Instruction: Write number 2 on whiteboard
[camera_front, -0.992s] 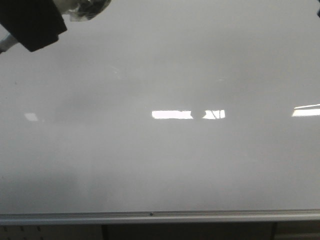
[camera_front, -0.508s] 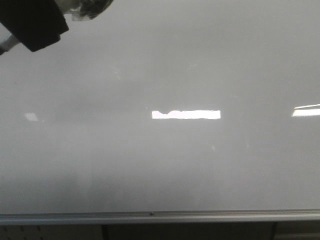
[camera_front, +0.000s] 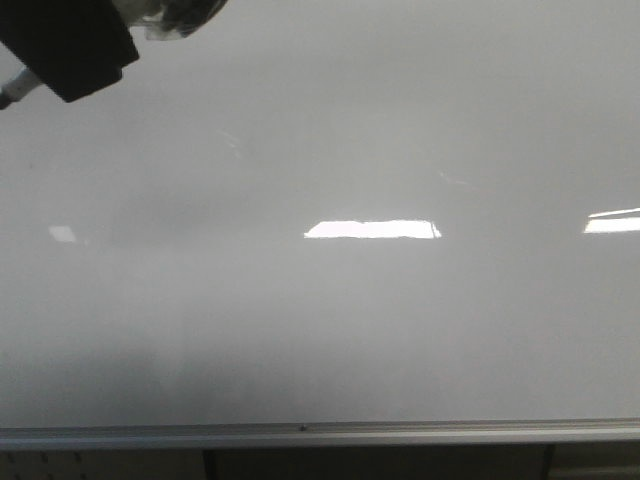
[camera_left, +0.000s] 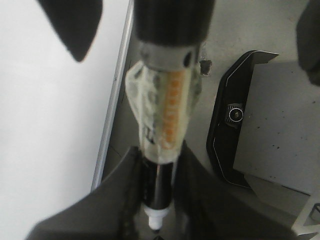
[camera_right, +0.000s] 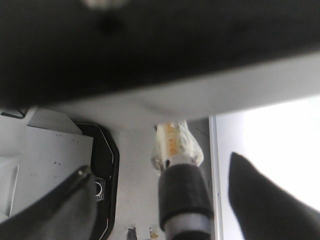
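No number 2 is seen anywhere on the whiteboard (camera_front: 330, 330); in the front view the glossy surface is blank apart from bright light reflections (camera_front: 372, 229), so the writing is judged not yet begun. The silver bottom rail (camera_front: 320, 433) runs along the lower edge of the board.

A marker (camera_left: 162, 130) is seen in the left wrist view, its barrel wrapped in clear tape over an orange label and its white tip (camera_left: 156, 220) bare. The marker lies lengthwise between the fingers of the left gripper (camera_left: 157, 200), tip outward, presumably so that the tip can be pressed to the board. The fingers are closed snugly against the barrel on both sides.

In that view the marker is held beside the board's metal edge (camera_left: 112, 107), over the floor and a black-rimmed base (camera_left: 235, 115), not over the white surface. No contact between tip and board is shown.

In the right wrist view the same taped marker (camera_right: 175, 145) is seen, capped by a black cylinder (camera_right: 184, 197). Dark finger shapes of the right gripper (camera_right: 160, 200) stand well apart on either side, gripping nothing visible.

In the front view a black arm part (camera_front: 65, 45) is seen at the upper left corner.
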